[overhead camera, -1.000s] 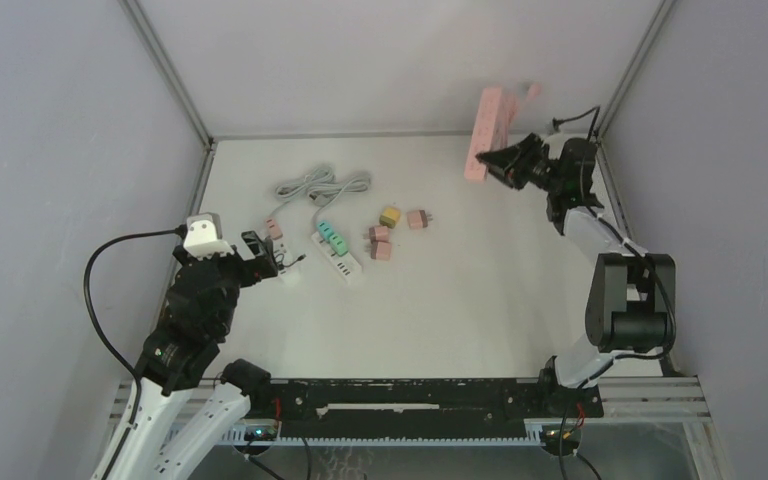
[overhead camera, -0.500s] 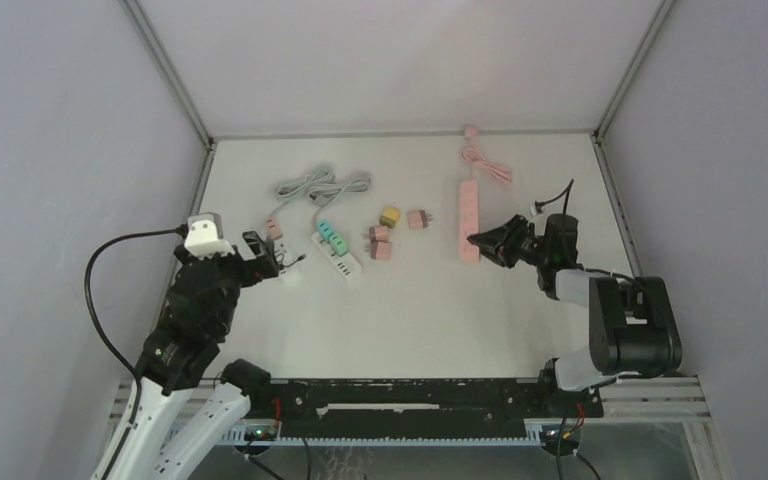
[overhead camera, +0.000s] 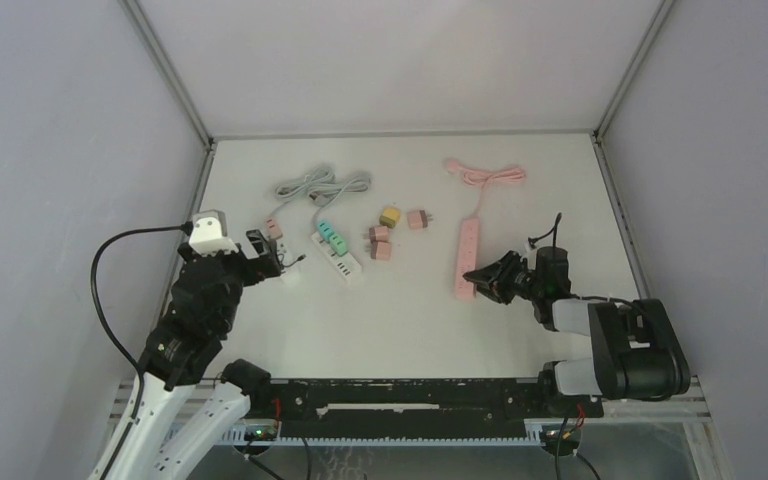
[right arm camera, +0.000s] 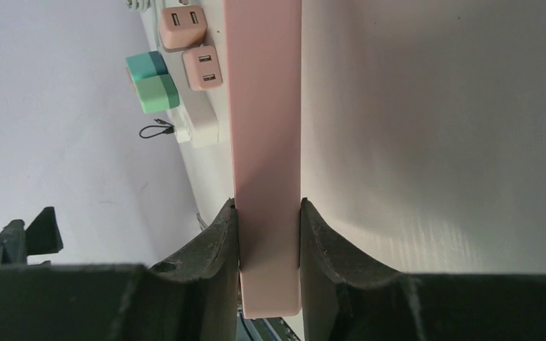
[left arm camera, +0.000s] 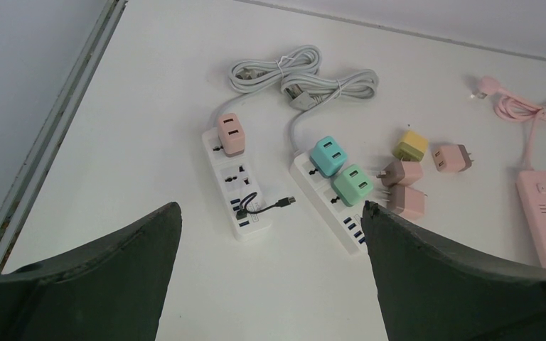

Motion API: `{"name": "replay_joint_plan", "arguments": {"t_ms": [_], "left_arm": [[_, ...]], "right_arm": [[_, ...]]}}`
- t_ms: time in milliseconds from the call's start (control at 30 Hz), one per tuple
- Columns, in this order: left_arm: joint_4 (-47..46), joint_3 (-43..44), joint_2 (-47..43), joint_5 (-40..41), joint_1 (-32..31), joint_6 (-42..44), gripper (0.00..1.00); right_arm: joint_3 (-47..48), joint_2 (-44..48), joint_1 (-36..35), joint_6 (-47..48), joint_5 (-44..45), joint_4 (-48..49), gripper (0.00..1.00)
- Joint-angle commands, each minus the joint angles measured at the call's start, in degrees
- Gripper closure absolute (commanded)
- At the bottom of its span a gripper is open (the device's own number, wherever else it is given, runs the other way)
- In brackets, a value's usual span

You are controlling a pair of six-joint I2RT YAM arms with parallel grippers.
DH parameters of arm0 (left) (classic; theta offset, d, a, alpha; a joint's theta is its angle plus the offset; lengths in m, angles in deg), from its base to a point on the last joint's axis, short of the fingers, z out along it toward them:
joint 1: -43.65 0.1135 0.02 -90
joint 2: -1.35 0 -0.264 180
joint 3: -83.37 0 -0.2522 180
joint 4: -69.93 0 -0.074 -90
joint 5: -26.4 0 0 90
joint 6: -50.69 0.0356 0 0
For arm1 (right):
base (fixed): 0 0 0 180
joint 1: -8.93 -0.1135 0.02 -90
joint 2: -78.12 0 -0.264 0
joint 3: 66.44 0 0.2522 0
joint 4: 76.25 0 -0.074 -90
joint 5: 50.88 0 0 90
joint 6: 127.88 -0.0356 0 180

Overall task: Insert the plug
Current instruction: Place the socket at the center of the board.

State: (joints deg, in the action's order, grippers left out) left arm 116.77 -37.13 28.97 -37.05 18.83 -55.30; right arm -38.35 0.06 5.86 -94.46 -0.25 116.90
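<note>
While the right gripper (right arm camera: 267, 209) clamps the near end of the stiff pink power strip (overhead camera: 467, 245), the light, hard loose plugs (overhead camera: 382, 251) left of it likely suit a side pinch by the left gripper (left arm camera: 270, 209), jaws apart.

Smooth pink plastic power strip (right arm camera: 265, 106), matt white table (overhead camera: 410, 320).

R gripper (right arm camera: 268, 217) pinches pink pwr strip (right arm camera: 264, 106) near its end — pink chargers (right arm camera: 204, 67) & teal plug (right arm camera: 146, 65) beyond.
</note>
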Motion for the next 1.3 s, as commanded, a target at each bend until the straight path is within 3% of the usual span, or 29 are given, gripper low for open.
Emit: {"name": "replay_joint_plan", "arguments": {"t_ms": [0, 267, 333, 533, 733, 867, 1067, 1267], "left_arm": [[-2.26, -1.14, 0.47, -0.80, 0.42, 1.29, 0.00], [-2.32, -1.11, 0.75, -0.95, 0.41, 1.23, 0.00], [-2.30, -1.09, 0.73, -0.96, 0.44, 1.37, 0.00], [-2.31, -1.09, 0.80, -1.55, 0.46, 1.32, 0.00], [-2.32, -1.03, 1.07, -2.19, 0.40, 1.38, 0.00], [-2.33, -1.06, 1.23, -2.83, 0.39, 1.41, 0.00], [-2.67, -1.09, 2.36, -4.85, 0.44, 1.86, 0.00], [-3.40, -0.92, 5.40, -8.14, 0.39, 2.01, 0.00]], "right_arm": [[-2.58, 1.11, -1.40, -0.09, 4.22, -6.64, 0.92], [-2.76, 8.06, -3.64, 4.30, 12.32, -18.74, 0.62], [-2.32, 10.59, -3.91, 5.73, 14.68, -22.29, 0.49], [0.57, 17.75, -3.90, 9.97, 19.75, -31.25, 0.46], [5.43, 20.28, -4.23, 14.22, 19.49, -34.55, 0.45], [10.11, 20.16, -5.35, 17.37, 19.63, -36.16, 0.37], [16.78, 18.29, -9.23, 22.08, 22.12, -36.50, 0.15], [22.41, 14.09, -12.87, 25.63, 26.54, -38.53, 0.13]]}}
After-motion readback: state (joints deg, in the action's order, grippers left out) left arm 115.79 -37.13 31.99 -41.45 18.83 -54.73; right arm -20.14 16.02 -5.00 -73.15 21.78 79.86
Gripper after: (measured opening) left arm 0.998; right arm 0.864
